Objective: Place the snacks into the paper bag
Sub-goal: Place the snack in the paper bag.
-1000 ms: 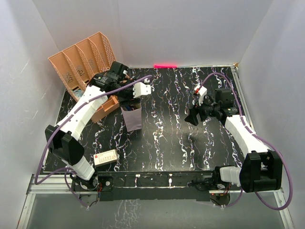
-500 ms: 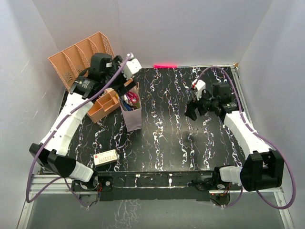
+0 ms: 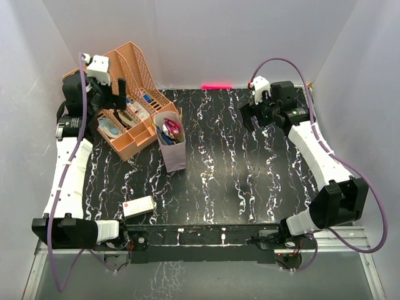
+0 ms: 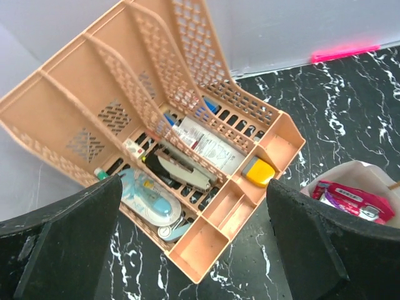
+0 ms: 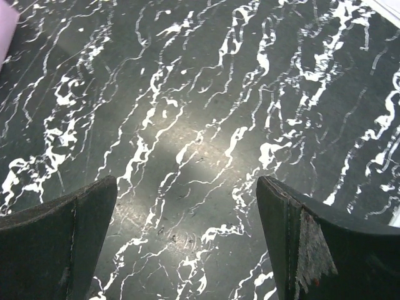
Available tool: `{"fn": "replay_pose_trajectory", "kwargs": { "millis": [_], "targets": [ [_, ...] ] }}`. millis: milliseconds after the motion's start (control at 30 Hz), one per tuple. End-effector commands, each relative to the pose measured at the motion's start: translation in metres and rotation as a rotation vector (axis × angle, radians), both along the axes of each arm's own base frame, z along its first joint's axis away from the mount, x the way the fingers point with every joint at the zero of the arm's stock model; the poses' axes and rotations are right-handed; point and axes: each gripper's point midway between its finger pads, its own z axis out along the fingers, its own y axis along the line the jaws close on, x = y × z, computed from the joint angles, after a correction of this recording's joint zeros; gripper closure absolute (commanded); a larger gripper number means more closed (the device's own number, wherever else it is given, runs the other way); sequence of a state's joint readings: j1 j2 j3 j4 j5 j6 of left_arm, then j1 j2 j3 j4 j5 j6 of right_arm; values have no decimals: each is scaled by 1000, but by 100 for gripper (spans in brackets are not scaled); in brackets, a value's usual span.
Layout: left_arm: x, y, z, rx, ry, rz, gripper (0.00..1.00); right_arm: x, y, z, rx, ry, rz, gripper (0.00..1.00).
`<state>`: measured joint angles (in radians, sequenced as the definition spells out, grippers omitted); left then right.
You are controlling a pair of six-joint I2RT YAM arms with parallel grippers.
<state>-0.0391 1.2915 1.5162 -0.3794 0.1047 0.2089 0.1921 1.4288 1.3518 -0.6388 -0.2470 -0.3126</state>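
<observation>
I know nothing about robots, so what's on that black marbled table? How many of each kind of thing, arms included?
Robot arms: 2, the left arm and the right arm
Paper bag: 1, holding snack packets too bunched to count
Peach slotted organiser: 1
Small white box: 1
Total: 5

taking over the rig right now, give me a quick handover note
Left gripper: open, empty, above the peach organiser.
Right gripper: open, empty, over bare table at the far right.
Paper bag: upright mid-left beside the organiser, with snacks sticking up inside it.
Done: packets are in the bag; the top view shows no loose packet on the table.
Left: probably nothing. Leave the white box near the front edge alone.
</observation>
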Motion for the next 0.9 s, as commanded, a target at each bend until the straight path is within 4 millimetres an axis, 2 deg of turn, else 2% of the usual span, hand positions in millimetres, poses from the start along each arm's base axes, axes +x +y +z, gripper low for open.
{"fn": "replay_pose_trajectory", "kwargs": {
  "millis": [0,100,200,433,567,867],
  "targets": [
    [-3,24,-3,-139,-40,102,2,20,-16,35,-26,-66,-143,1],
    [-4,40,-13,-172,-22,153,2,28,-18,42,-18,-56,-185,2],
    [-13,42,-15,-179,-31,140,2,29,-17,53,10,-67,-209,2],
    [-47,18,-24,-168,-44,7,2,17,-19,65,56,-107,-241,2],
    [-72,2,-26,-162,-87,-82,2,1,-17,69,102,-122,-236,2],
    [-82,32,-6,-89,-168,76,2,-26,-22,91,125,-227,-216,2]
  ]
}}
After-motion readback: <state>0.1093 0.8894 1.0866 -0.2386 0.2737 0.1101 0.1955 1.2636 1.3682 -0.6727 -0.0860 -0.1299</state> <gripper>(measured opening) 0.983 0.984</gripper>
